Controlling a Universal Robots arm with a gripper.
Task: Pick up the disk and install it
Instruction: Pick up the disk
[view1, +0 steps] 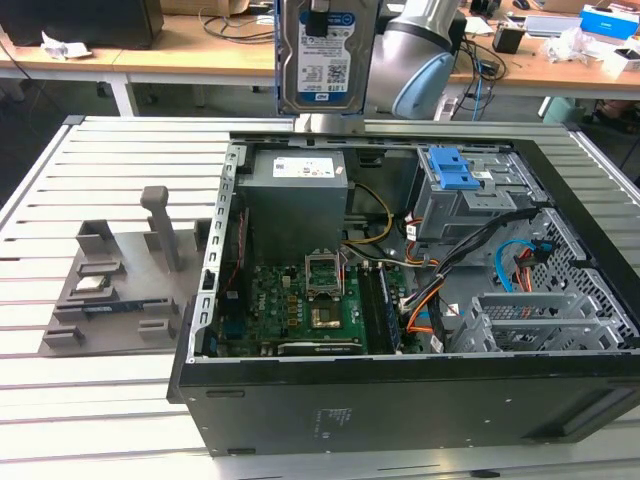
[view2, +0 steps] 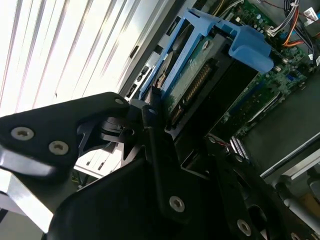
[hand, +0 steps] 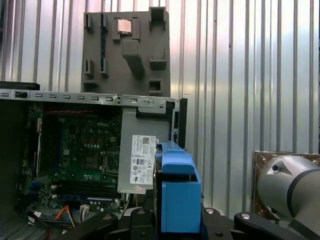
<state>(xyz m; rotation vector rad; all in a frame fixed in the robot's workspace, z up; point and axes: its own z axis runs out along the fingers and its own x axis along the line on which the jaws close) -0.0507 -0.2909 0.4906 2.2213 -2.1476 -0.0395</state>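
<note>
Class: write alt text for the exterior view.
The disk hangs upright on the robot arm above the open computer case, label facing the camera. A grey fixture lies on the slatted table at the exterior view's left.

Silver arm (view1: 428, 30), blue cap (view1: 422, 85), blk hand (view2: 180, 124)

An electronics lab or workshop: an open computer case (view1: 400, 400) on a slatted metal table (view1: 120, 140), with cable-strewn wooden tables (view1: 180, 50) behind.

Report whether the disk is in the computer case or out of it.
Out. The silver-grey rectangular hard drive with blue plastic bracket hangs upright above the open black computer case, clamped in the gripper.
</note>
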